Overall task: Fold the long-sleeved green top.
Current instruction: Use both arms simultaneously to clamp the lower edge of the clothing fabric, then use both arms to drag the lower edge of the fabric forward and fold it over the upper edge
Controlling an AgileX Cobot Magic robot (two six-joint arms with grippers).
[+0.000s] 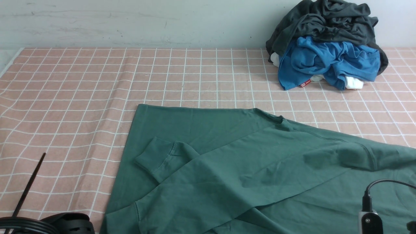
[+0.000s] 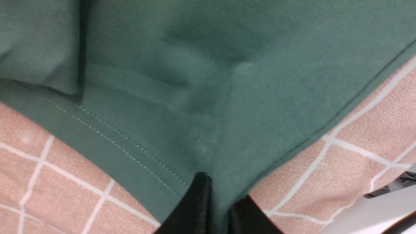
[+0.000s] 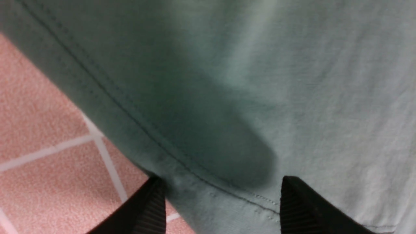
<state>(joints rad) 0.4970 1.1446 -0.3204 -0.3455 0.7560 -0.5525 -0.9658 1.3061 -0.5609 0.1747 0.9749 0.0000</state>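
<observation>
**Item 1. Left gripper**. Bottom centre of the left wrist view. The jaws are closed tight, with a corner of the green long-sleeved top pinched between them just by the stitched hem.

**Item 2. Right gripper**. Bottom of the right wrist view. The jaws stand wide apart astride a seamed edge of the top. Cloth lies between them but is not clamped.

**Item 3. Green long-sleeved top.** Fills the lower centre and lower right of the front view and runs off the bottom and right edges. It lies on the checked pink tablecloth.
- Done: one sleeve is laid across the body, its plain stitched hem at centre left, and a diagonal fold crosses the middle.
- Left, as judged: the garment is broad and loosely creased, so it needs further folds to make a compact bundle. The task looks early to midway.

**Item 4. Tablecloth.** Bare squares across the left and middle.

**Item 5. Heap, upper right.** A blue garment with a red tag lies under a charcoal garment, well apart from the top.
</observation>
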